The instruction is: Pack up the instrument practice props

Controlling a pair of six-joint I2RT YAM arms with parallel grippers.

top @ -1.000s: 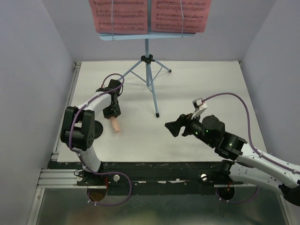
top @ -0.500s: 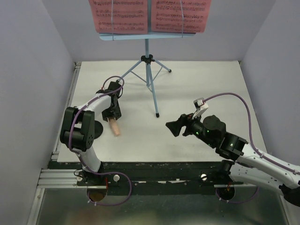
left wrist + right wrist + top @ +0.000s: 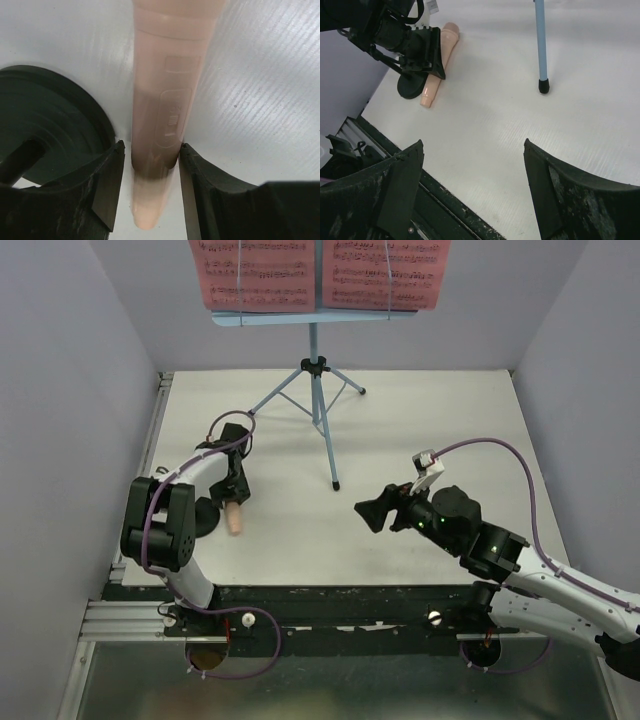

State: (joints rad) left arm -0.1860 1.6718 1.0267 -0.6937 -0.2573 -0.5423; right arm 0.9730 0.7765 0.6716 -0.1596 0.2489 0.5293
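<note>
Found the left gripper (image 3: 234,496) down at the table (image 3: 430,430), straddling the beige-pink toy microphone (image 3: 165,90). Microphone lying flat, just beside the black round mic stand base (image 3: 50,115), thin tail end poking out past the jaws toward the wrist camera.

Read the jaws as part-way open: one of the fingers (image 3: 210,180) against the handle, a sliver of white table showing on the other side. Cannot call that a firm grip (handle slightly blurred in the wrist view, so contact hard to judge).

Logged the right gripper (image 3: 364,511) hanging wide open and empty above the table, well apart from the microphone.

Noted the light-blue music stand (image 3: 314,380) upright at the far edge, with two pink sheet-music pages (image 3: 262,275) on its desk, neither arm near them.

Judged the step in hand: setting-down of the microphone. Packing barely begun by the look of things. No box or bag in view, so no telling where it goes.

For the next move: open wider to free the handle, confirm both pads clear, then move off, clear of the stand base close by. Expect smooth, tapered plastic, so likely to roll if nudged.
</note>
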